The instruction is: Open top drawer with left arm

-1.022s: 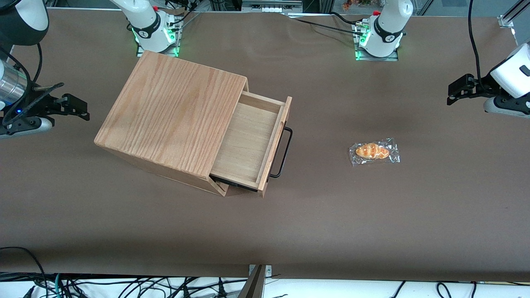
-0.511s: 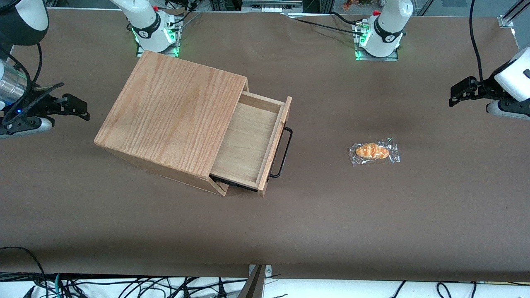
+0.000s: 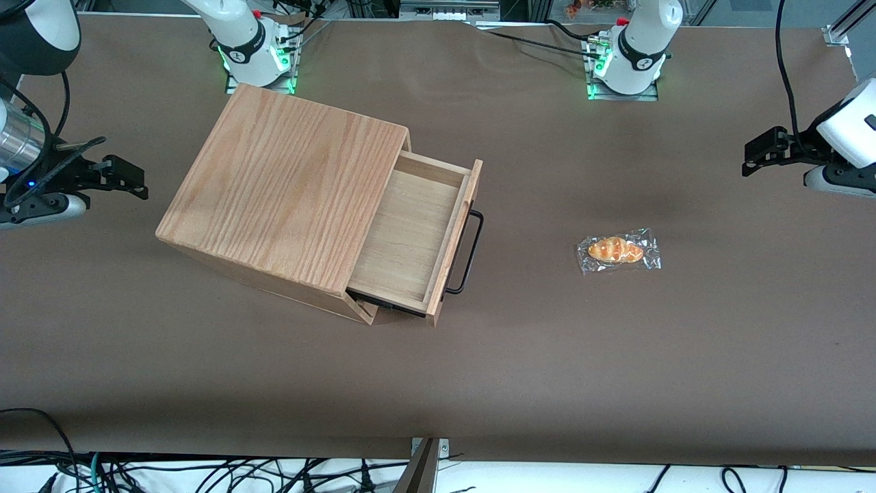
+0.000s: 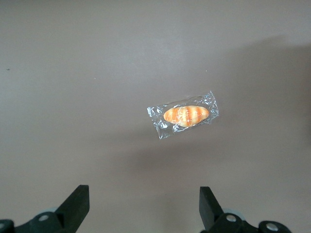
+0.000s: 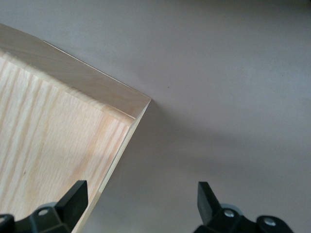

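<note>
top drawer: the top drawer (image 3: 410, 236) stood pulled well out of the cabinet (image 3: 287, 198); pale floor was exposed, nothing lay in it. Same extension as in both earlier frames.
handle: thin black bar handle (image 3: 469, 253) on the drawer front faced the working arm's end of the table; nothing touched it.
cabinet: oak-grain box sat on the brown table (image 3: 547, 356), toward the parked arm's end, angled to the table edge. It had not shifted.
left arm: the left arm (image 3: 845, 130) was at the working arm's end of the table, raised, well apart from the drawer.
gripper: the gripper (image 3: 759, 152) (image 4: 143, 206) hung above the table, holding nothing and touching nothing.
jaws: apart, wide gap with only bare table and the bread between them in the wrist view.
fingers: two black fingers (image 4: 77, 201) pointed down at the table.
bread: wrapped bread roll (image 3: 617, 250) (image 4: 186, 114) in clear plastic lay flat on the table between the drawer and the gripper, nearer the front camera than the gripper and well apart from the handle.
change from 1.0 s ago: the gripper had moved slightly nearer the front camera and a little more toward the working arm's end.
change from 0.5 s ago: almost none; gripper in about the same spot.
bread change: none, same place.
</note>
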### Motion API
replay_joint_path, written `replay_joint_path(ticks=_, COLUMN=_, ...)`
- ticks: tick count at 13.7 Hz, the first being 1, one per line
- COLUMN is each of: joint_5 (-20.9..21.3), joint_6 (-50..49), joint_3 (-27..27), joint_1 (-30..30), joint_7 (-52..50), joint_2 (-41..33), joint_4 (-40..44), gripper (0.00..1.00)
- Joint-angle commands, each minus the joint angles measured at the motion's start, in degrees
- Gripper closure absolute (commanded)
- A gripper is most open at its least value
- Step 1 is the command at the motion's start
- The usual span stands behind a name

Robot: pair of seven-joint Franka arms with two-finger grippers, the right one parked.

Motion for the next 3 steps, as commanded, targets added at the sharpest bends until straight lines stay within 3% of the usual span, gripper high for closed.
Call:
replay_joint_path(ticks=1, joint_5=-1.21, joint_6=0.45, joint_3=-0.09, joint_1=0.32, joint_7=-0.23, joint_2=-0.29, joint_4=-0.40, gripper=0.00)
replay_joint_path(ticks=3, joint_5=-1.21, joint_6=0.45, joint_3=-0.09, joint_1=0.32, joint_7=-0.23, joint_2=-0.29, joint_4=-0.40, gripper=0.00)
